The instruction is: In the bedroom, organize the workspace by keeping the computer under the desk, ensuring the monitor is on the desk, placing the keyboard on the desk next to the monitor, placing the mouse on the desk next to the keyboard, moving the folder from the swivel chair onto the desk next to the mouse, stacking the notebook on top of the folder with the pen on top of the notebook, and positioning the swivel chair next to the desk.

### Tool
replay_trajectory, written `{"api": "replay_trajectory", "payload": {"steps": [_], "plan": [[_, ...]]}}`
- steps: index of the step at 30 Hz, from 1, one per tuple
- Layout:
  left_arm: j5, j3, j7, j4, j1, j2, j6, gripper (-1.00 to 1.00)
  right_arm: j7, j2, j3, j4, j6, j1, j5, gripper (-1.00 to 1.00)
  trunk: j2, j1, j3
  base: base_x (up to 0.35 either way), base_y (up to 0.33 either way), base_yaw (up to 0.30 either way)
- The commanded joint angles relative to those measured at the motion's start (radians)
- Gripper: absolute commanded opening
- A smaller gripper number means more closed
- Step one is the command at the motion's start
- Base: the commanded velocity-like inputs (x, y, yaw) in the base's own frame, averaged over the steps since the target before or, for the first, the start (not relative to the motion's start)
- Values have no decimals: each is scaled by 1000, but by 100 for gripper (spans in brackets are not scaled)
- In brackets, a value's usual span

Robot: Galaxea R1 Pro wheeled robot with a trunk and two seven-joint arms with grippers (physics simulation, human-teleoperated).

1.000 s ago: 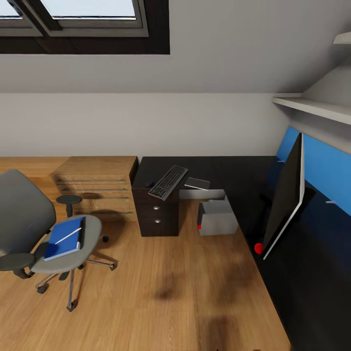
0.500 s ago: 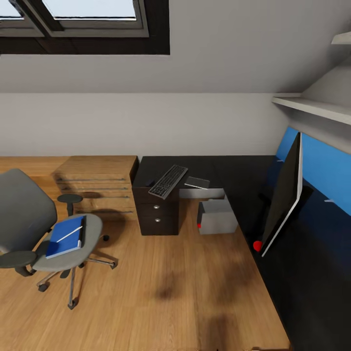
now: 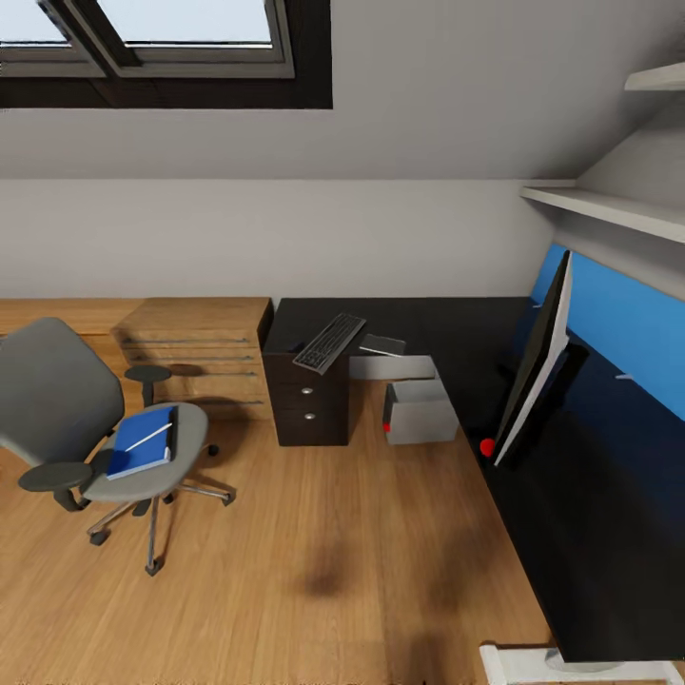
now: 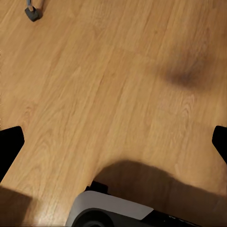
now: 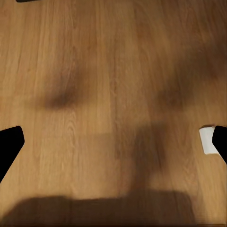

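The swivel chair stands on the wooden floor at the left, apart from the desk. On its seat lies the blue folder with the white pen across it. The keyboard lies on the desk over the drawer unit, and a thin dark grey rectangle that looks like the notebook lies beside it. The monitor stands edge-on on the desk's right wing. The computer sits under the desk. I cannot pick out the mouse. My left gripper and right gripper hang open over bare floor.
A light wooden drawer chest stands against the wall between the chair and the black drawer unit. The desk's white leg is at the near right. A wall shelf hangs above the monitor. A chair caster lies near my left gripper.
The whole picture has shifted: the camera has drawn back, so the desk's near end and white leg now show. Nothing in the room has moved itself.
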Motion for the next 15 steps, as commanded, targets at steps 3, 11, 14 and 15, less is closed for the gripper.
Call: {"api": "replay_trajectory", "payload": {"steps": [3, 11, 14, 15], "plan": [[10, 2, -9, 1, -1, 0, -2, 100, 2, 0, 7, 1, -2, -1, -13, 100, -2, 0, -2, -82, 0, 0], [10, 2, -9, 1, -1, 0, -2, 100, -1, -1, 3, -5, 0, -1, -17, 100, -2, 0, -2, -27, 0, 0], [10, 2, -9, 1, -1, 0, -2, 100, -2, -2, 2, -9, 5, -1, -17, 100, -2, 0, -2, -7, 0, 0], [10, 2, -9, 1, -1, 0, -2, 100, -3, -3, 1, -13, 8, -1, -17, 100, -2, 0, -2, -4, 0, 0]]}}
